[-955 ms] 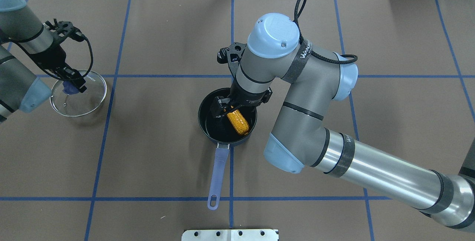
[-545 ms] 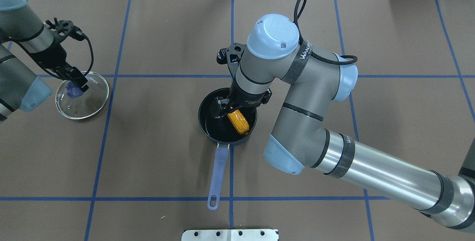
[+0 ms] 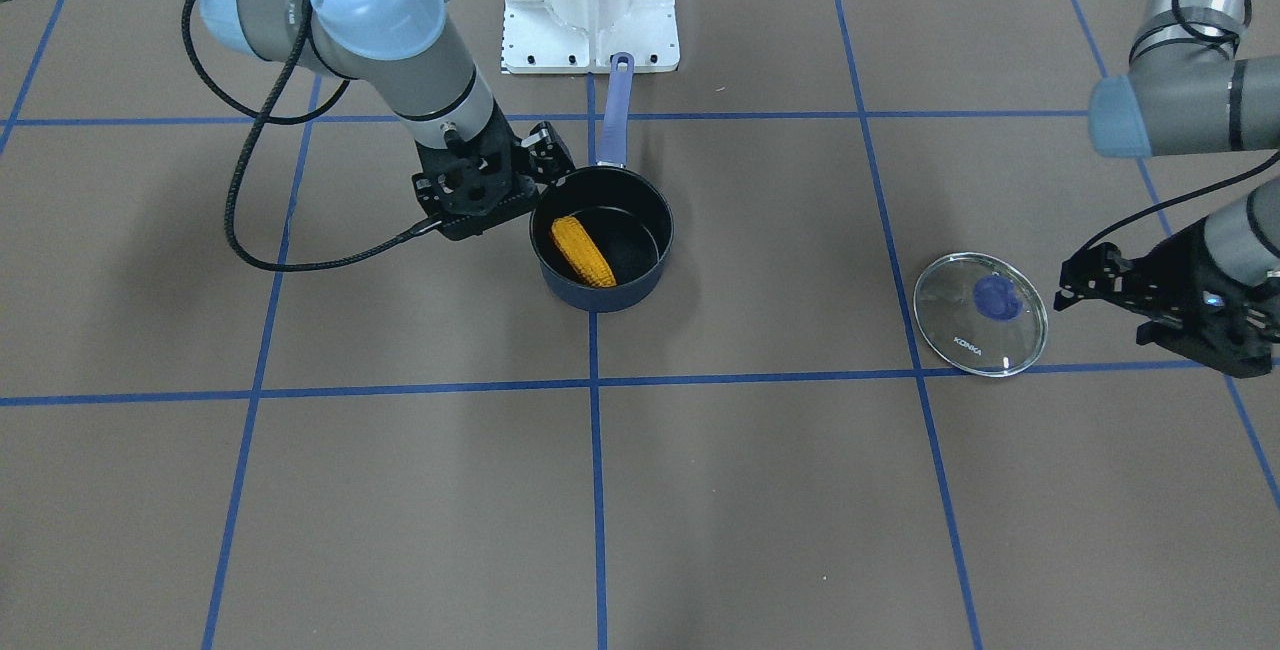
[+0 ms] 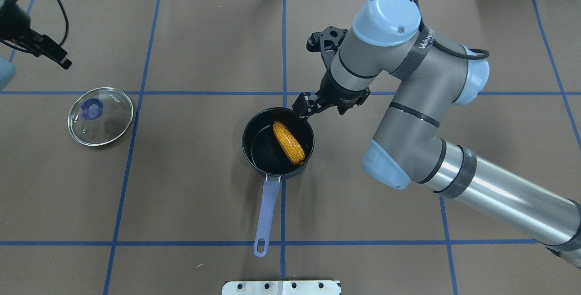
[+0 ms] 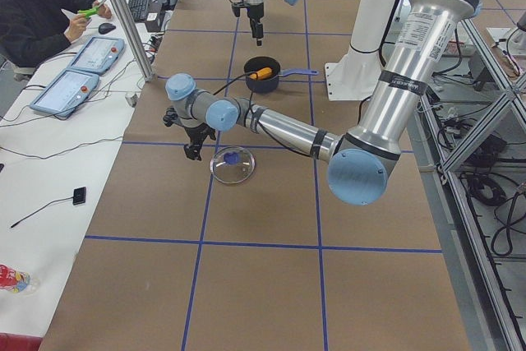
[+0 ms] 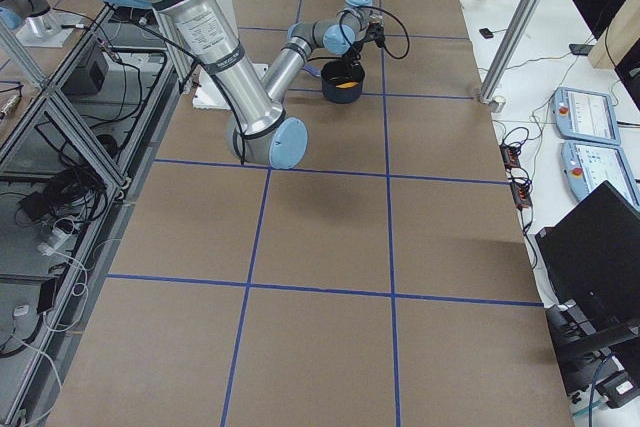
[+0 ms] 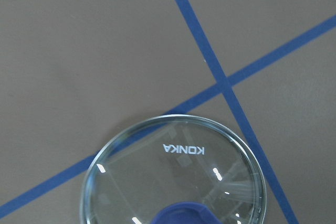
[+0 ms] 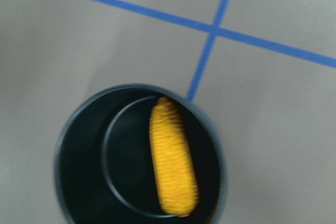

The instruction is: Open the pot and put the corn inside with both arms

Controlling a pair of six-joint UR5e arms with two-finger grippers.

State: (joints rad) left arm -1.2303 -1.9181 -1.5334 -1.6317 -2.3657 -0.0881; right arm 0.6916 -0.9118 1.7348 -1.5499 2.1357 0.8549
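The navy pot stands open mid-table, its lavender handle pointing toward my base. The yellow corn lies inside it, along the right wall; it also shows in the front view and the right wrist view. My right gripper is open and empty, raised just beyond the pot's far right rim. My left gripper is open and empty, raised at the far left, clear of the glass lid.
The glass lid with its blue knob lies flat on the brown mat at my left, near a blue tape crossing. The white base mount sits behind the pot handle. An operator sits beyond the table.
My right gripper stayed open and moved away toward the pot's far right rim. My left gripper released the lid's knob and pulled away up and to the left.
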